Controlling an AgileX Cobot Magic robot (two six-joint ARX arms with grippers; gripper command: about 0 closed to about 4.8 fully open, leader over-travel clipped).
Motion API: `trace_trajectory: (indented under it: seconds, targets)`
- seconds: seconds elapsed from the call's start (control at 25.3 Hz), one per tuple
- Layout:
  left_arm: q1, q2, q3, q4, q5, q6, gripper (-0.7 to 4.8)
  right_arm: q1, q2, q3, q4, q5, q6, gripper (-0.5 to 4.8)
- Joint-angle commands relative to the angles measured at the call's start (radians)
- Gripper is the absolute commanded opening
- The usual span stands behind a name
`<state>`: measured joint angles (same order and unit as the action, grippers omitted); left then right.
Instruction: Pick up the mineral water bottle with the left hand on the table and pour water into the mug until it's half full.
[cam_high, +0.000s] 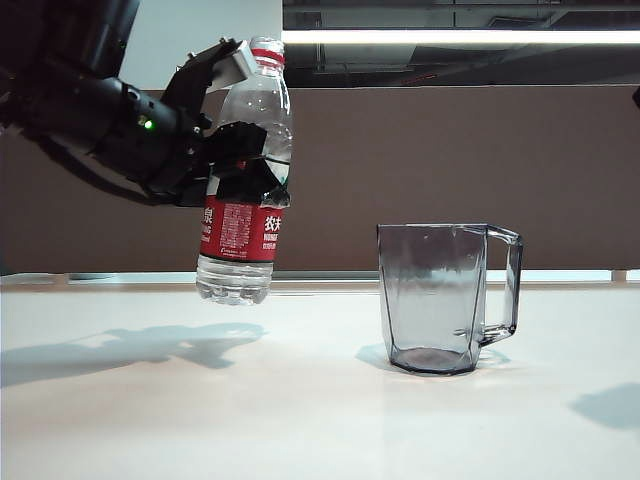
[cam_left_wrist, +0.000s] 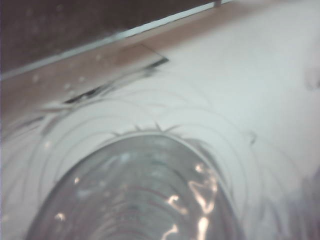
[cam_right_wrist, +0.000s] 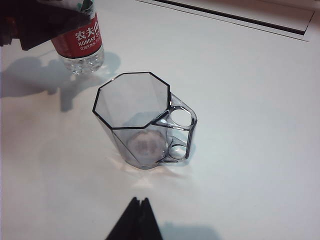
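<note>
Left hand (cam_high: 235, 160) clamped, raised mid-air (right hand (cam_right_wrist: 135, 220) closed, hovering).

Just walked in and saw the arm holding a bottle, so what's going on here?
The left claw is clamped around the mineral water bottle, holding it upright, clear of the table, left of the mug. The cap looks off. The mug looks empty; no pouring yet. The right claw hovers near the mug, holding nothing.

Only readable text: red-and-white label (cam_right_wrist: 80, 39) on the clear ribbed plastic bottle (cam_high: 245, 170). White Chinese characters "农夫", Latin "NONGFU S…" beneath, rest cut off. Small print on the label illegible.
</note>
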<state>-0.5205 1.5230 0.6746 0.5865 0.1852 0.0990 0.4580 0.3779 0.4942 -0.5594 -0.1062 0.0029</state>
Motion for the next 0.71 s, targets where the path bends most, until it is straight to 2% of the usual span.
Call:
trace_trajectory:
  seconds: [0.04,0.16,0.24,0.4,0.59,0.71]
  targets:
    - [-0.02,-0.008,0.045,-0.037,-0.099,0.06,2.41,0.0,0.0,0.008,0.014,-0.004,-0.004,-0.02]
    - [-0.049,-0.008,0.072,-0.09,-0.203,0.128,2.41,0.0,0.0,0.008,0.014,-0.004,-0.004,-0.02]
    - [-0.077,-0.006,0.083,-0.095,-0.237,0.188,2.41,0.0,0.0,0.008,0.014,-0.005,-0.004,-0.02]
    - [-0.124,0.005,0.097,-0.092,-0.264,0.261,2.41,0.0,0.0,0.008,0.014,-0.005,-0.004,-0.02]
    - [-0.153,0.077,0.137,-0.085,-0.29,0.273,2.41,0.0,0.0,0.008,0.014,-0.008,-0.004,-0.02]
    - [-0.164,0.106,0.166,-0.092,-0.306,0.332,2.41,0.0,0.0,0.008,0.014,-0.008,-0.004,-0.02]
